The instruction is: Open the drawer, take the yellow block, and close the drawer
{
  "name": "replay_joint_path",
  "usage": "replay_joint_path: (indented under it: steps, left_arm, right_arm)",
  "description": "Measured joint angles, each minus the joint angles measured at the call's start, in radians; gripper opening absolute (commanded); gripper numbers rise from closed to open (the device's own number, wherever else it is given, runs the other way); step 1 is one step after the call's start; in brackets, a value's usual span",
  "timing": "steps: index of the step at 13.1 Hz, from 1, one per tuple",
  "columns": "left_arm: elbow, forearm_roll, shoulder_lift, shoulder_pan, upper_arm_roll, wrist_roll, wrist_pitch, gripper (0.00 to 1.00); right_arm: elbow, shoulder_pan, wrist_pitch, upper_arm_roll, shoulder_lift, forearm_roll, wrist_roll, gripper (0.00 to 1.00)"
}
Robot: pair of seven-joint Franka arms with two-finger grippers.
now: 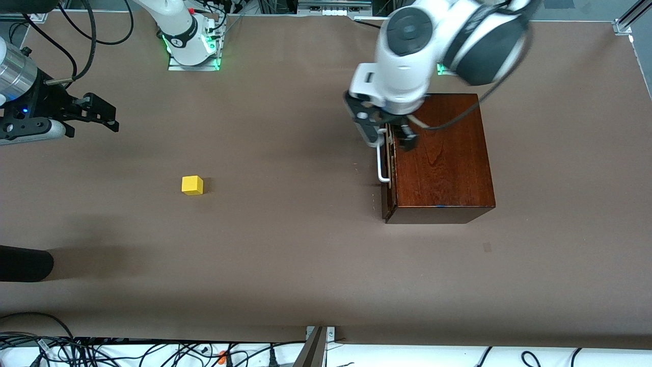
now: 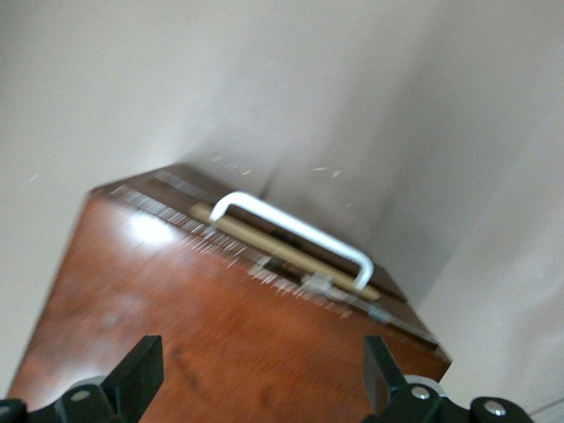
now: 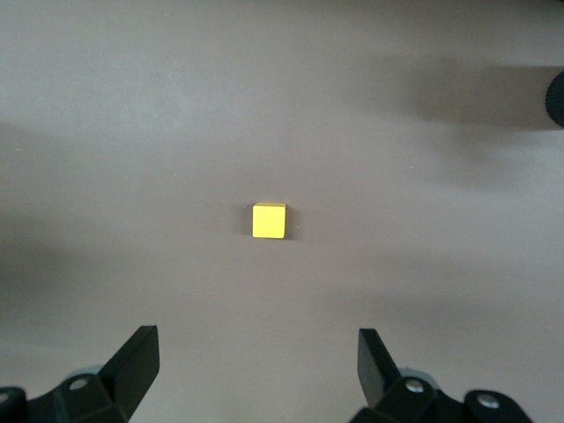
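The dark mahogany box [image 1: 443,158] stands toward the left arm's end of the table. Its drawer [image 1: 387,201] is almost shut, with only a thin pale strip showing beside the white handle [image 1: 381,163]. My left gripper [image 1: 388,135] is open and empty, over the box's top edge just above the handle. In the left wrist view my left gripper [image 2: 262,361] is over the box top [image 2: 176,317], with the handle [image 2: 295,233] past it. The yellow block [image 1: 192,185] lies on the bare table toward the right arm's end. My right gripper [image 1: 109,116] is open and empty, up in the air. The right wrist view shows the block [image 3: 269,220] ahead of the gripper [image 3: 257,348].
A black rounded object [image 1: 23,263] lies at the table's edge at the right arm's end, nearer to the front camera than the block. It also shows in the right wrist view [image 3: 555,97]. Cables [image 1: 153,351] run along the table's near edge.
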Motion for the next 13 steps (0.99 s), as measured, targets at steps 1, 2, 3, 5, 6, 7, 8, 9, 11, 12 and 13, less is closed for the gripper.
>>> replay_joint_path:
  steps: [1,2,3,5,6,7,8,9,11,12,13]
  left_arm:
    - [0.029,0.000,-0.004,0.043,0.004,0.000,-0.017,1.00]
    - [0.059,0.000,-0.004,0.090,0.007,-0.001,-0.027,1.00]
    - [0.079,-0.002,-0.006,0.132,0.014,-0.003,-0.030,1.00]
    - [0.097,-0.018,-0.030,0.161,0.089,-0.027,-0.032,1.00]
    - [0.093,-0.039,-0.052,0.154,0.143,-0.058,-0.034,1.00]
    - [0.079,-0.066,-0.079,0.139,0.205,-0.114,-0.027,1.00]
    - [0.049,-0.094,-0.114,0.127,0.261,-0.197,-0.003,1.00]
    - [0.004,-0.111,-0.153,0.120,0.308,-0.297,0.035,1.00]
    - [-0.110,-0.117,-0.239,0.117,0.376,-0.478,0.104,1.00]
    - [-0.158,-0.117,-0.275,0.118,0.393,-0.515,0.113,1.00]
    - [-0.193,-0.117,-0.303,0.119,0.403,-0.524,0.112,1.00]
  right_arm:
    - [0.000,0.000,0.000,0.002,0.001,-0.003,0.000,1.00]
    - [0.001,0.001,0.000,0.004,0.002,-0.009,0.000,1.00]
    - [0.001,0.001,0.000,0.007,0.002,-0.013,0.000,1.00]
    - [0.001,0.001,0.000,0.008,0.002,-0.014,0.000,1.00]
    - [0.001,0.001,0.000,0.008,0.002,-0.015,0.000,1.00]
    - [0.001,0.001,0.000,0.008,0.002,-0.015,0.000,1.00]
    - [0.001,0.001,0.000,0.008,0.002,-0.015,0.000,1.00]
    - [0.001,0.001,0.000,0.008,0.002,-0.015,0.000,1.00]
    - [0.001,0.001,0.000,0.008,0.002,-0.015,0.000,1.00]
    - [0.001,0.001,0.000,0.008,0.002,-0.015,0.000,1.00]
    - [0.001,0.001,0.000,0.008,0.002,-0.015,0.000,1.00]
